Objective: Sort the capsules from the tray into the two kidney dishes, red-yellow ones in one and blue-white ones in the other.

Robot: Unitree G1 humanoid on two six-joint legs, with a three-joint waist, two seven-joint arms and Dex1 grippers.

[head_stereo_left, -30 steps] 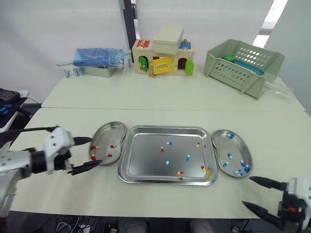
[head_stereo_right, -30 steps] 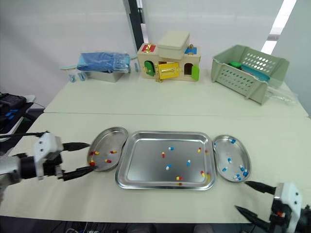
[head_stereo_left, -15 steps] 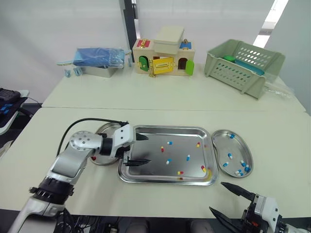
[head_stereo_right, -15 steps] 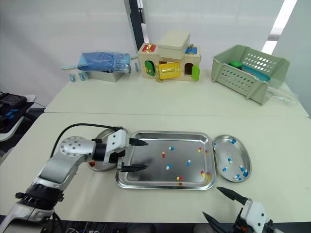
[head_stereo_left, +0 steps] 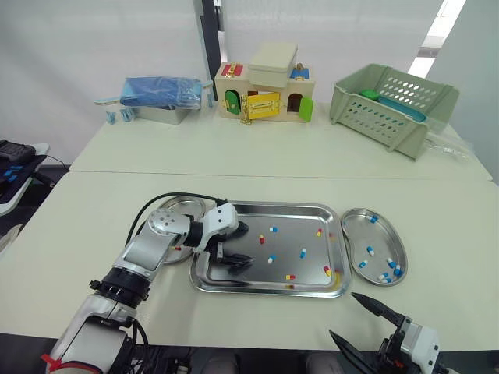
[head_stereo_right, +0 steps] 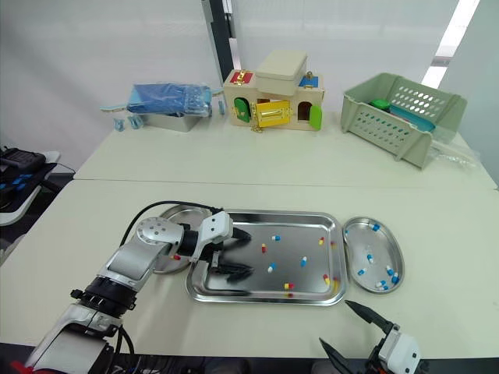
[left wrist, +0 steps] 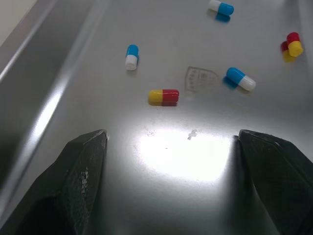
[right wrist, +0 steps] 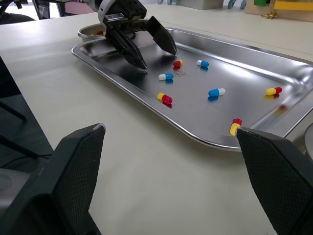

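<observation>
- Tray [head_stereo_left: 265, 207] of steel, lying midway along the tabletop's [head_stereo_left: 234, 160] front edge, with one kidney dish just beside each of its short ends.
- Left kidney dish [head_stereo_left: 173, 207]: partly covered by the left arm, which reaches across it.
- Right kidney dish [head_stereo_left: 380, 234]: holds blue-white capsules [head_stereo_left: 386, 273], most of them gathered at its near end.
- Loose capsules [head_stereo_left: 302, 252] are scattered on the tray floor, four red-yellow and three blue-white, all lying flat.
- Left gripper [head_stereo_left: 240, 248] is low inside the tray's left half, fingers spread wide with nothing between them. One red-yellow capsule [left wrist: 164, 96] lies just ahead of the tips, clear of both (bare metal shows all round it in the left wrist view).
- Right gripper [head_stereo_left: 343, 315] is off the tray, by the tabletop's front edge toward the right corner. Its fingers are parted and empty.
</observation>
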